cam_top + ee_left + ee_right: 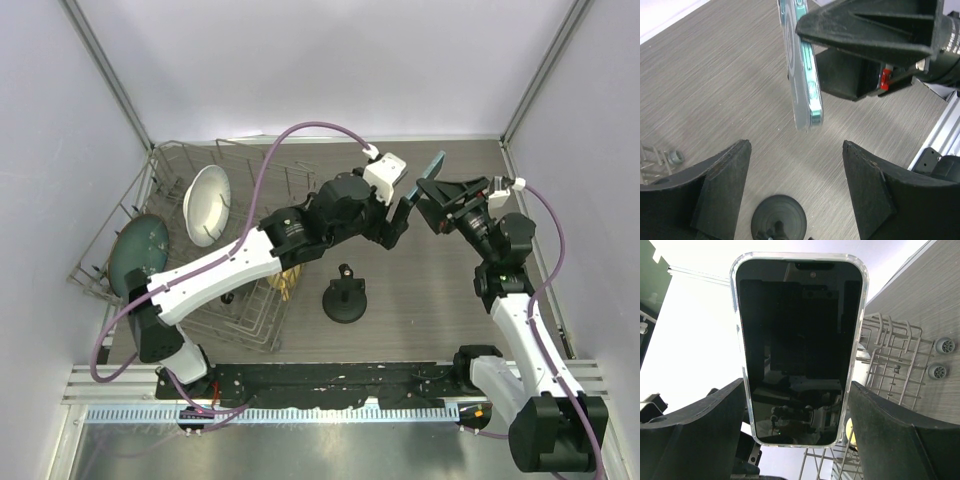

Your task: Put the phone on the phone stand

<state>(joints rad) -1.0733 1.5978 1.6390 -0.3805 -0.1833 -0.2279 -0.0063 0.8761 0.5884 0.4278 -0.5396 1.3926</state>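
The phone (431, 176), black with a glossy screen and a clear case, is held in the air over the far part of the table. My right gripper (424, 197) is shut on it, a finger on each long edge; in the right wrist view the phone (800, 350) fills the space between the fingers (700, 435). In the left wrist view the phone (803, 65) shows edge-on. My left gripper (400, 218) is open and empty right beside the phone, its fingertips (735, 165) below it. The phone stand (345, 298) sits on the table below, apart from both grippers, and its base also shows in the left wrist view (778, 218).
A wire dish rack (200, 300) fills the left side, holding a white bowl (207, 204), a dark green plate (138, 253) and something yellow (288, 281). The rack also shows in the right wrist view (890, 355). Metal frame posts stand at the back corners.
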